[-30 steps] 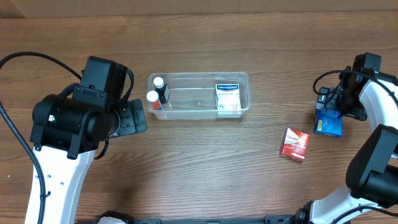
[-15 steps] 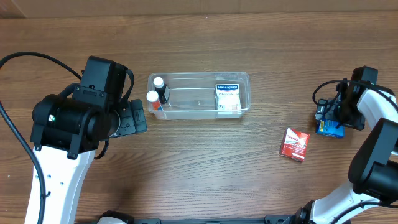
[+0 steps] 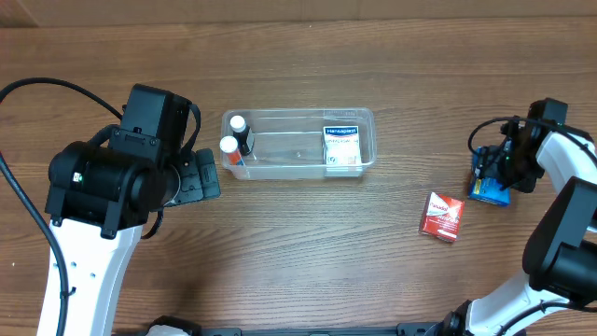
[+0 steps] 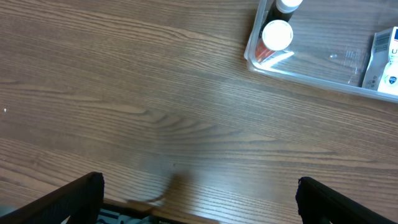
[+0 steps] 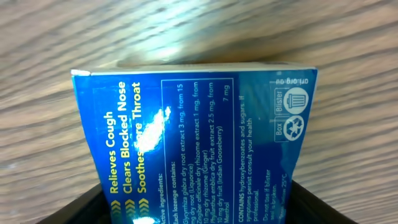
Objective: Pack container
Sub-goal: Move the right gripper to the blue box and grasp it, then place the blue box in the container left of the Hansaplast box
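Observation:
The clear container [image 3: 289,151] lies at the table's middle back; it holds two white-capped bottles [image 3: 232,135] at its left end and a white box [image 3: 341,146] at its right end. Its left end also shows in the left wrist view [image 4: 311,74]. My right gripper [image 3: 496,177] is at the far right, closing on a blue box [image 3: 487,189], which fills the gap between the fingers in the right wrist view [image 5: 199,137]. A red box [image 3: 441,216] lies on the table left of it. My left gripper [image 3: 201,175] is open and empty, left of the container.
The table is brown wood. The left arm's big black body [image 3: 121,173] stands at the left. The right arm [image 3: 560,224] runs along the right edge. Bare wood lies between the container and the red box.
My right gripper has come down over the blue box and is closing round it. The box now sits slightly further left and tilted. The left arm has not moved.

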Motion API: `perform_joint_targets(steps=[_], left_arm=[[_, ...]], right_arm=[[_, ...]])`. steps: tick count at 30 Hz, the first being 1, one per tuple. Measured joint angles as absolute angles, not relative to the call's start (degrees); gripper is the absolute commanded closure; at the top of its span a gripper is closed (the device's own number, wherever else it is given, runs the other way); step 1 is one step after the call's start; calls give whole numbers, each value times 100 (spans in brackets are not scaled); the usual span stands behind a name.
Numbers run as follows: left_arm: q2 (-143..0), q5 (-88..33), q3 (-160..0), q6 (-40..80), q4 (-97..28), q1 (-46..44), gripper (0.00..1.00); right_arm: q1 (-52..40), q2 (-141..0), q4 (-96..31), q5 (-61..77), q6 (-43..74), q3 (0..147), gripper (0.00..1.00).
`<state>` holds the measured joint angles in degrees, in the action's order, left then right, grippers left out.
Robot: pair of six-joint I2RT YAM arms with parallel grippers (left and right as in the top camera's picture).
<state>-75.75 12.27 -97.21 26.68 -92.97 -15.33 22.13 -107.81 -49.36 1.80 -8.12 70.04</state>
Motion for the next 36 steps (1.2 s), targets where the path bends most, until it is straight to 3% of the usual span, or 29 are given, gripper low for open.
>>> perform_joint_targets(steps=[6, 10, 15, 22, 36], left_arm=[[-7577, 1225, -9719, 2668, -9260, -1533, 0], [-7575, 1225, -9719, 2668, -9260, -1533, 0], [-7575, 1225, -9721, 2668, -9258, -1533, 0], [-7575, 1225, -9719, 2668, -9266, -1533, 0], [-7577, 1225, -9719, 2668, -9301, -1533, 0]], right_arm=[[1474, -10554, -5944, 471, -427, 8368, 35], [506, -9874, -6425, 537, -200, 9327, 36], [-1251, -9218, -6372, 578, 504, 9747, 35], [-3072, -9767, -5666, 322, 1577, 9749, 35], [-3444, -11561, -5363, 16, 2375, 9749, 34]])
